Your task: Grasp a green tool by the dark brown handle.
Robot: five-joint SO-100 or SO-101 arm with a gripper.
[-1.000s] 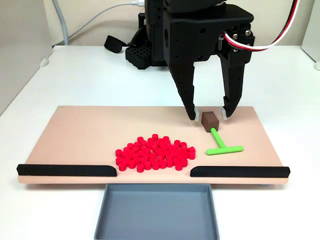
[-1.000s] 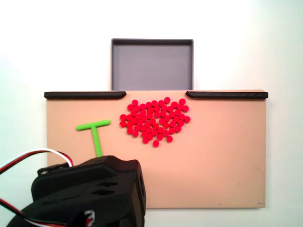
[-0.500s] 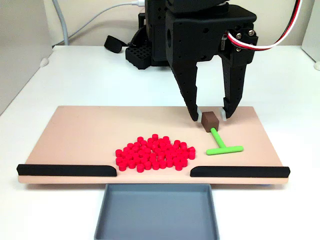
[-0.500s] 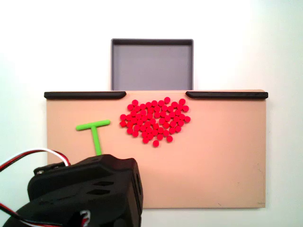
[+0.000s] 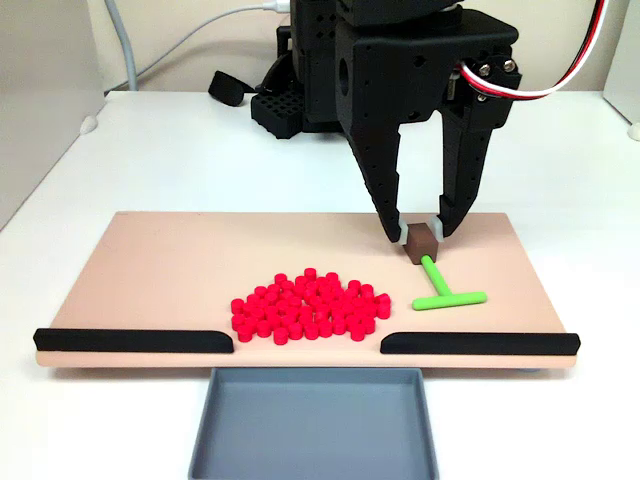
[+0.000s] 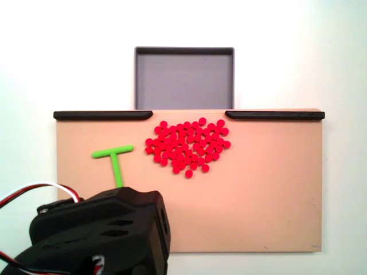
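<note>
The green tool (image 5: 440,285) lies on the tan board (image 5: 170,260), its crossbar toward the front edge. The dark brown handle (image 5: 421,243) is the cube at the far end of the stem. My gripper (image 5: 419,230) comes down from above, and its white-tipped fingers (image 5: 398,231) sit against both sides of the cube, shut on it. The cube still rests on the board. In the top-down fixed view the green tool (image 6: 117,166) shows its stem and crossbar, while the black arm (image 6: 103,235) hides the handle and the fingertips.
A heap of red pellets (image 5: 310,305) sits mid-board, left of the tool. Two long black strips (image 5: 130,340) (image 5: 480,343) line the front edge with a gap between them. A grey tray (image 5: 315,425) lies in front of that gap. Red-white cables (image 5: 560,85) hang by the arm.
The fingers have closed inward from a wide stance on either side of the brown cube until they meet its sides. The tool and pellets have not moved.
</note>
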